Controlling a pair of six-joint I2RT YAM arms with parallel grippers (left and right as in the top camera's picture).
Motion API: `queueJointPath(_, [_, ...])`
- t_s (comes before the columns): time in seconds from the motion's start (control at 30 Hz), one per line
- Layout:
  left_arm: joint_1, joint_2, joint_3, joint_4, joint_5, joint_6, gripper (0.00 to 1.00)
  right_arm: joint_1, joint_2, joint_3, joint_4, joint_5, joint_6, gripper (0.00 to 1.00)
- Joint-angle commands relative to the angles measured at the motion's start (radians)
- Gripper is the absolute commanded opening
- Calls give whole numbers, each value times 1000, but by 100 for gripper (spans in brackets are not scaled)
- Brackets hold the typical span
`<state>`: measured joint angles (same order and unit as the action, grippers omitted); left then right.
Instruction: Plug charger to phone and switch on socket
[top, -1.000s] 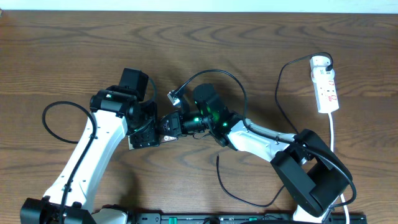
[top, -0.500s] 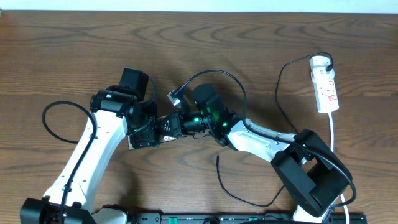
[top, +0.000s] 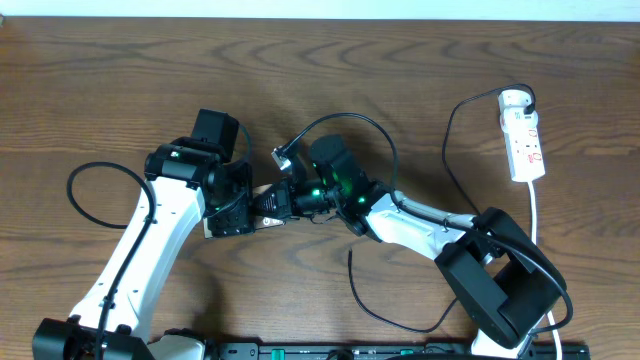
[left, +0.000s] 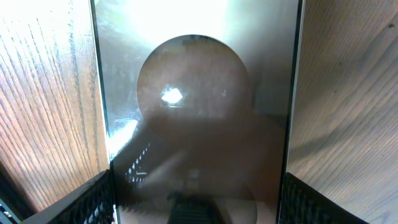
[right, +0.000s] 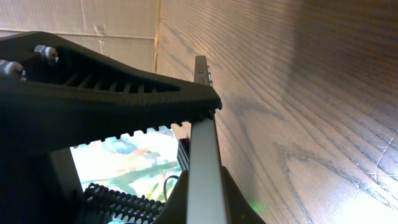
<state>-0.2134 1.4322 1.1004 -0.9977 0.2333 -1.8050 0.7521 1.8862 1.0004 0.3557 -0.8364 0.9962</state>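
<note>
Wood table (top: 120, 90); phone (left: 196, 93) looks stiff and slick, so edges it is. The left gripper (left: 196, 205) clamps its long sides, while the right gripper (right: 208, 134) pinches a thin edge.

Top, bottom of phone (left: 199, 81) cropped; charger (top: 447, 145) tip probably hidden.

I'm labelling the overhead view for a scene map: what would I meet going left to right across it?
Black cable loop → left gripper → right gripper → socket.
</note>
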Motion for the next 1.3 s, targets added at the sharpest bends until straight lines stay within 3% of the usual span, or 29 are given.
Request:
queueJointPath(0.0, [-2,-13,16,-6,-17,20,7,16,-5,16,11,-29,-25,2])
queueJointPath(0.43, [-2,-13,16,-7,-16,20,8,14,-5,16,7,-29,-25,1])
queueJointPath(0.53, [-2,-13,16,-7,-17,20,39,14,-5,16,8,-29,-25,1])
queueJointPath(0.7, [-2,-13,16,-8,-17,25,62,14,-5,16,7,-30,-25,1])
queueJointPath(0.93, [-2,-13,16,-8,-17,32,70,12,-5,16,7,-30,-26,1])
queueJointPath(1.27, [-2,-13,16,-11,-17,35,72,10,-5,16,7,-30,-26,1])
